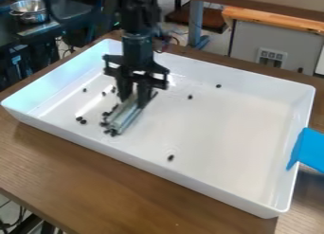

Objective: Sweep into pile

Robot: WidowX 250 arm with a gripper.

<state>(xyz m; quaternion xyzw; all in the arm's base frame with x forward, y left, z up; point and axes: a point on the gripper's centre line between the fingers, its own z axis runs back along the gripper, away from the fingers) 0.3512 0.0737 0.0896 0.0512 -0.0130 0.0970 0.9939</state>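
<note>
- Currently, small dark pieces (113, 132) lie scattered across a white tray (253, 79) on the wooden worktop (95, 171), seen from my fixed camera, with the job of sweeping them into a pile unfinished.
- Above them, my gripper (135, 96) hangs over the left half of the view, its fingers clamped on the upper part of a pale sweeper bar (130, 113).
- The bar's long axis runs on a slant, from the fingers down toward the tray's near wall and the left of the view; its free end lies among the pieces.
- Crucially, the loose cluster sits on the left side of the bar and around that near end, while a dark pair (81, 120) lies a little farther left.
- Opposite, to the bar's right, one stray (171, 157) rests toward the near wall, and two more, a mid-tray piece (190, 96) and a far-side piece (219, 86), lie well apart from the cluster.
- At the right edge of the view, a blue object (312, 150) crosses the tray's rim, away from the work.
- In my judgement, a leftward push with the bar's long side gathers the cluster; the right-hand strays call for a pass from beyond them, and pieces could slip around the bar's end.
</note>
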